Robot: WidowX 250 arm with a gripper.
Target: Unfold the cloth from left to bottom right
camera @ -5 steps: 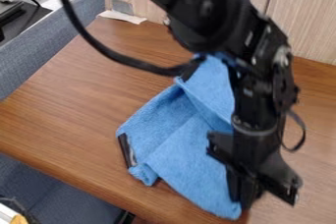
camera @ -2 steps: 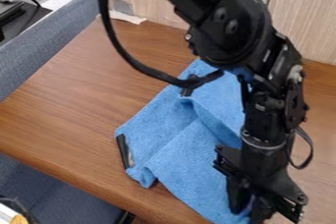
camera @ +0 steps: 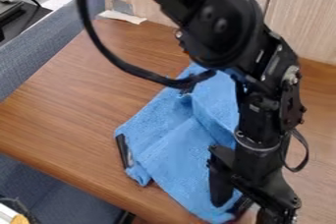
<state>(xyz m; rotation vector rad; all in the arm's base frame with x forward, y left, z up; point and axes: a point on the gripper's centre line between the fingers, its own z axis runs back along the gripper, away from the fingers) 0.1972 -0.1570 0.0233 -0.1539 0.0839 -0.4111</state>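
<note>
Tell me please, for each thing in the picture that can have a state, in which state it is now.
Blue cloth: partly spread, creased, on the table
Gripper: open, low at the cloth's lower end
Black cable: slack, hanging in a curve
Dark strip: at the cloth's left edge

Soft, fairly even light falls over here; the wooden tabletop (camera: 72,105) looks paler at lower right, small glints dot the black robot arm (camera: 220,26), and gentle shadows crease the blue cloth (camera: 171,147).
</note>
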